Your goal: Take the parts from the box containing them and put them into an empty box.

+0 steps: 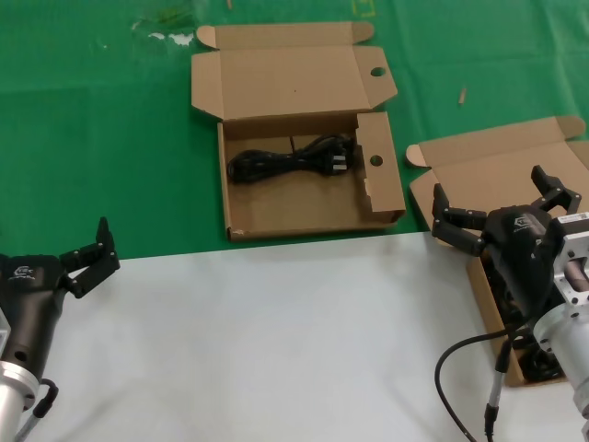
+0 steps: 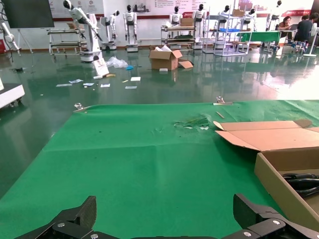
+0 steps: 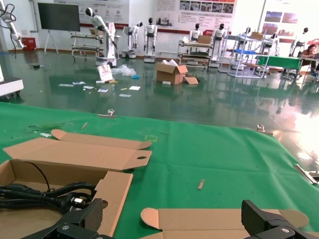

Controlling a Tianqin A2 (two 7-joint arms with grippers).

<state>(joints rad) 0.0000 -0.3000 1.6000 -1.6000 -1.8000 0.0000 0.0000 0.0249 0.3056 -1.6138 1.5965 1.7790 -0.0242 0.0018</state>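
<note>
A white tabletop fills the foreground and gives way to a green felt-like mat; the wrist views show a glossy workshop floor with other robots lined up far behind.

Nearest, the left gripper hovers over the white surface, its fingers spread wide and holding nothing. The right gripper hovers over the plain-lidded cardboard box at the right, its black fingers also splayed wide and empty. Dark cord loops show inside that box, mostly hidden by the arm.

Farther out, in the middle of the mat, the hole-punched box lies open, its matte corrugated lid folded back. One black power cord already lies in it, a glossy rubbery bundle with its plug end toward the side flap.

By my reading, this is the reach for another cord: one part is delivered and more remain. The next move calls for lowering the right gripper into the shallow box, clear of its thin walls, and closing across a bundled loop rather than a single slippery strand.
</note>
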